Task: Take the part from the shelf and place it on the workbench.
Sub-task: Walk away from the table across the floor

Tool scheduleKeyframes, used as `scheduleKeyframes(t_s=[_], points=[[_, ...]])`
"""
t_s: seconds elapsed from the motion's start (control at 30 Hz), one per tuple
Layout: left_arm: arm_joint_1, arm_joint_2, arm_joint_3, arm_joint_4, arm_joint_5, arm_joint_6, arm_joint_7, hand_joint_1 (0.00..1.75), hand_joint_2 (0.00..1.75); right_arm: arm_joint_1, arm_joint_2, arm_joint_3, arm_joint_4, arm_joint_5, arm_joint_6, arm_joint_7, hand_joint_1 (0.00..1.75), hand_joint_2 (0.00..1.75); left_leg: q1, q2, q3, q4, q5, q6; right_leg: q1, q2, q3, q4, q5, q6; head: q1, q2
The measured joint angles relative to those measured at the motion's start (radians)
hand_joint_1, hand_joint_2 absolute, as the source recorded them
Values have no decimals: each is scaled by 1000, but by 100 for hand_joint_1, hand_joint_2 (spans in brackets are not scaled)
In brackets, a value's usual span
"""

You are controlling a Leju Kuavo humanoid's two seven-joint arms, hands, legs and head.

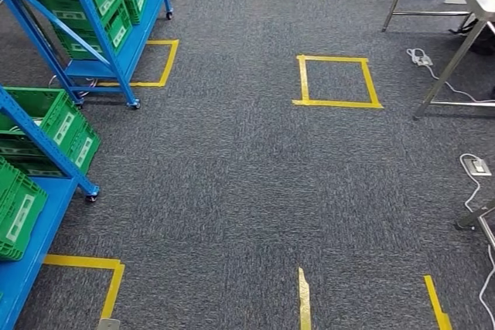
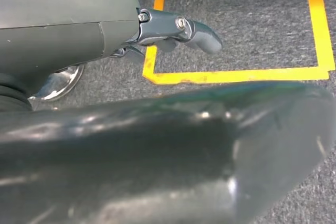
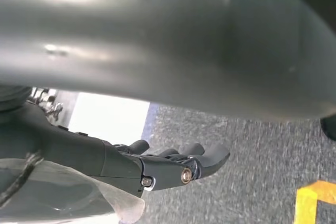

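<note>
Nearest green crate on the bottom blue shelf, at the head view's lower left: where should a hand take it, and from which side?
Probably the top rim of the green crate at its white-labelled end, coming in from the carpeted aisle. That end faces the aisle at the edge of the blue shelf, while a blue brace slants just behind it.

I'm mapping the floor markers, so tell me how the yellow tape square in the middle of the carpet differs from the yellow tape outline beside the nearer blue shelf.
The yellow tape square in the middle shows all four sides, standing in open carpet. The yellow tape outline beside the nearer blue shelf shows just two sides meeting at a corner; the rest is hidden by the blue metal shelf or cut by the frame. Both are yellow strips on grey carpet.
</note>
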Motion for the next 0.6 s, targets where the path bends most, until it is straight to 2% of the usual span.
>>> scheduleKeyframes(t_s=[0.03, 0.07, 0.13, 0.17, 0.2, 0.23, 0.27, 0.3, 0.33, 0.4, 0.43, 0.47, 0.5, 0.57, 0.6], points=[[0, 0, 0, 0, -4, 1, -3, 0, 0, -1, 0, 0, 0, 0, 0, -7, 0, 0, 2, -9, -2, 0, -1, -6, 0, -7, 9, -13, -6, -1, 0, 0], [1, -1, 0, 1, -7, 1, -7, 0, 0, -2, 1, 1, 0, 0, -1, -8, 0, 0, 4, -7, -4, 0, -4, -11, -1, -17, 13, -19, -8, -3, 1, 0], [0, -1, 0, 1, -14, 1, -17, 0, 0, -2, 1, 1, 0, 0, -1, -7, 0, 0, 3, 36, -24, 44, -33, -23, -5, -41, 25, -33, -11, -11, -1, 0], [-2, -1, 0, 2, -17, 2, -21, 0, 0, -1, 2, 1, 0, 0, -1, -6, 0, 0, 3, 65, -50, 96, -58, -30, -6, -57, 33, -37, -15, -15, -1, 0], [-4, -1, 0, 2, -20, 2, -24, 0, 0, 1, 2, 1, 0, 0, 0, -6, 0, 0, 5, 88, -89, 166, -86, -36, -6, -73, 39, -38, -20, -18, -2, 0], [-4, -1, 0, 3, -22, 2, -26, 0, 0, 2, 2, 1, 0, 0, 0, -6, 0, 0, 10, 97, -131, 237, -106, -42, -6, -89, 46, -39, -27, -19, -2, 0], [-3, -1, 0, 4, -23, 2, -27, 0, 0, 2, 2, 1, 0, 0, 0, -6, 0, 0, 15, 100, -163, 284, -110, -47, -6, -103, 53, -39, -33, -19, -2, 0], [-1, -1, 0, 5, -24, 2, -27, 0, 0, 2, 2, 1, 0, 0, 0, -6, 0, 0, 21, 103, -180, 298, -93, -52, -7, -117, 61, -38, -41, -17, -2, 0], [1, -1, 0, 5, -24, 3, -27, 0, 0, 2, 2, 1, 0, 0, 0, -6, 0, 0, 27, 107, -175, 269, -56, -56, -8, -129, 72, -38, -48, -14, -2, 0], [3, 0, 0, 6, -27, 6, -28, 0, 0, 1, 2, 1, 0, 0, 1, -6, 0, 0, 31, 135, -131, 151, 28, -62, -9, -150, 91, -38, -65, -2, -2, 0], [1, 0, 0, 7, -30, 8, -29, 0, 0, 1, 1, 0, 0, 0, 1, -6, 0, 0, 29, 152, -106, 95, 48, -62, -8, -159, 97, -37, -75, 5, -4, 0], [-1, 0, 0, 9, -33, 9, -30, 0, 0, 1, 2, 0, 0, 0, 1, -7, 0, 0, 26, 165, -92, 64, 52, -57, -7, -169, 100, -35, -82, 12, -3, 0], [-2, 0, 0, 10, -35, 11, -31, 0, 0, -1, 2, 0, 0, 0, 1, -7, 0, 0, 20, 171, -86, 51, 44, -50, -5, -178, 102, -35, -87, 17, -1, 0], [0, 1, 0, 12, -39, 13, -32, 0, 0, -6, 2, 1, 0, 0, 1, -8, 0, 0, 17, 155, -87, 46, 39, -31, -7, -192, 110, -36, -94, 26, 3, 0], [2, 3, 0, 12, -41, 14, -32, 0, 0, -10, 3, 1, 0, 0, 1, -7, 0, 0, 17, 145, -87, 45, 38, -24, -9, -180, 110, -30, -102, 29, 7, 0]])
